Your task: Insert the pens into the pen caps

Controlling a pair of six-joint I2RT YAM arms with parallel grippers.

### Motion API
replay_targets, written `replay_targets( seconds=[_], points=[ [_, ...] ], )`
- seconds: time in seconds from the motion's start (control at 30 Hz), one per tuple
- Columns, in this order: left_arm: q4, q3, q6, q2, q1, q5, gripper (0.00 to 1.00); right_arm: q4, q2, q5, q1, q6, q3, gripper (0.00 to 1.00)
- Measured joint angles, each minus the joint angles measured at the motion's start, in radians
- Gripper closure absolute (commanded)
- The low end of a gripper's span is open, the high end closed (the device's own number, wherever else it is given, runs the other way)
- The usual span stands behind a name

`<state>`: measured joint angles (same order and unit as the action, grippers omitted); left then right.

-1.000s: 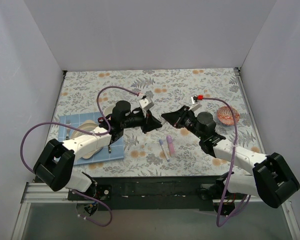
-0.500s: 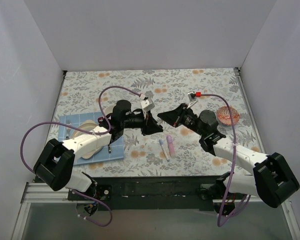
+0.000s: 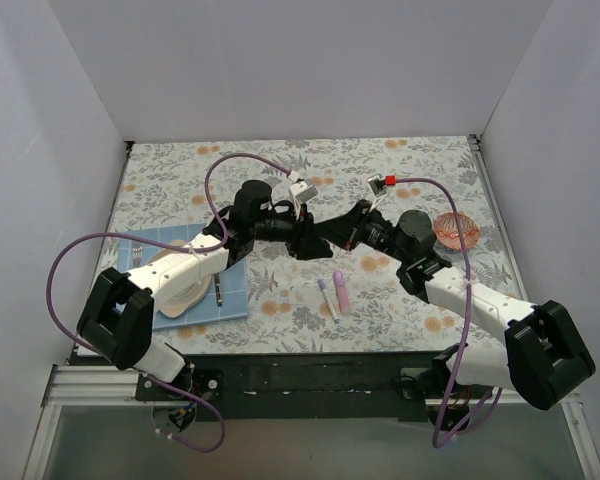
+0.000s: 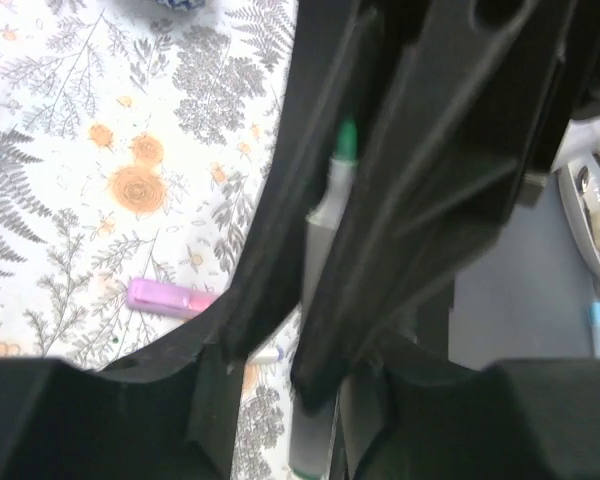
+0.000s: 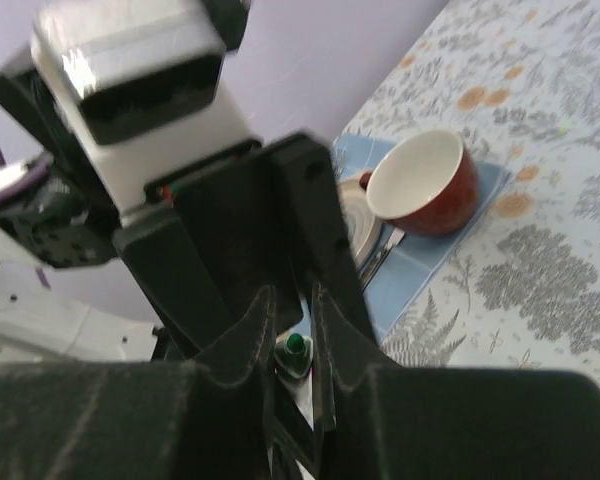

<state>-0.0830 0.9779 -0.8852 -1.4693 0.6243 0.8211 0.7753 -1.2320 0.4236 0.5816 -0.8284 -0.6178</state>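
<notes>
A floral-patterned desk [image 3: 180,180] sits between plain white walls [image 3: 310,70]. Above it the left pincer [image 3: 308,243] is opening around a slim white-barrelled marker pen with a green tip [image 4: 327,205]. The right pincer [image 5: 290,297] meets it tip to tip, jaws narrow; it grips the marker pen. On the desk nearby lie a thick pink pen [image 3: 341,290] and a thin white pen [image 3: 327,298], just beside each other.

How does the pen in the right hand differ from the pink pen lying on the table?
The green-tipped pen is clamped in the right hand, clear of the table; the pink pen lies loose on it. The green-tipped pen has a pale barrel and a bare green tip; the pink pen is pink throughout, with no tip showing. Both are short markers.
</notes>
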Motion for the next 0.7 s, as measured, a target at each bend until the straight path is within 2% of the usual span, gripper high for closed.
replay_targets(
  seconds=[0.03, 0.1, 0.13, 0.27, 0.47, 0.5, 0.57, 0.6, 0.7],
  points=[
    [0.015, 0.027, -0.001, -0.016, 0.000, 0.008, 0.59, -0.010, 0.000, 0.014, 0.009, 0.012, -0.003, 0.99],
    [0.039, 0.051, 0.002, -0.029, 0.000, 0.027, 0.63, -0.024, 0.002, 0.029, 0.014, 0.028, -0.009, 0.99],
    [0.051, 0.051, 0.003, -0.029, 0.000, 0.034, 0.79, -0.033, 0.003, 0.036, 0.014, 0.036, -0.011, 0.99],
    [0.088, 0.051, -0.002, -0.029, -0.003, 0.072, 0.96, -0.055, 0.007, 0.065, 0.012, 0.073, -0.017, 0.99],
    [0.123, 0.051, 0.010, -0.028, -0.003, 0.094, 1.00, -0.086, 0.016, 0.077, 0.016, 0.081, -0.019, 0.99],
    [0.127, 0.051, 0.012, -0.027, -0.003, 0.095, 1.00, -0.095, 0.018, 0.077, 0.016, 0.086, -0.021, 0.83],
    [0.127, 0.045, 0.013, -0.021, -0.002, 0.091, 1.00, -0.117, 0.022, 0.078, 0.020, 0.098, -0.028, 0.62],
    [0.128, 0.041, 0.013, -0.015, -0.002, 0.084, 1.00, -0.131, 0.025, 0.078, 0.023, 0.102, -0.033, 0.47],
    [0.135, 0.025, 0.022, 0.020, 0.000, 0.045, 1.00, -0.200, 0.048, 0.043, 0.018, 0.131, -0.048, 0.38]
  ],
)
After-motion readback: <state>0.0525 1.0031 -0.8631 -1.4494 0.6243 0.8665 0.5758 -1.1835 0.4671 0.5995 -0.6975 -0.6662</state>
